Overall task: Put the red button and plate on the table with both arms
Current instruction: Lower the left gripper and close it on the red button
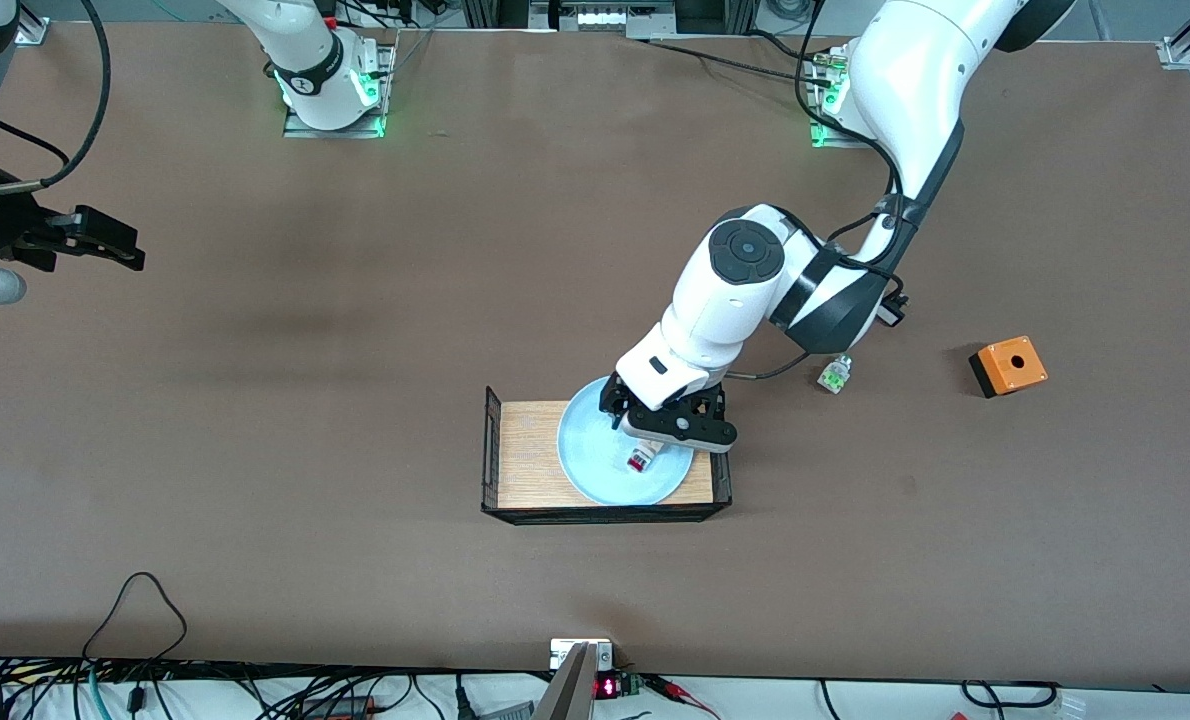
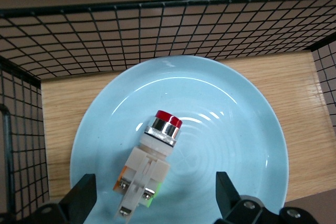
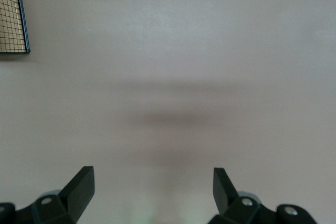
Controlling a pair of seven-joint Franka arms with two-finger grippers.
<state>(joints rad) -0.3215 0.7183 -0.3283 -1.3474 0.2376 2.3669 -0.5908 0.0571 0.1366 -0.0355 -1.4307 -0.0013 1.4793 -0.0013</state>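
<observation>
1. Tray mesh walls fence the plate; it is reachable only from above.
2. The left gripper, fingers spread, hangs over the button on the plate.
3. The right gripper, fingers apart, is over bare table.

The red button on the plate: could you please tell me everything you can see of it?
The red button is a small push-button part: a glossy red cap, a shiny metal collar, a whitish plastic body with screw terminals and orange and green bits at its base. It lies on its side in the light blue plate, which rests on the wire-sided wooden tray. The left gripper hovers over it, jaws open, not touching.
</observation>
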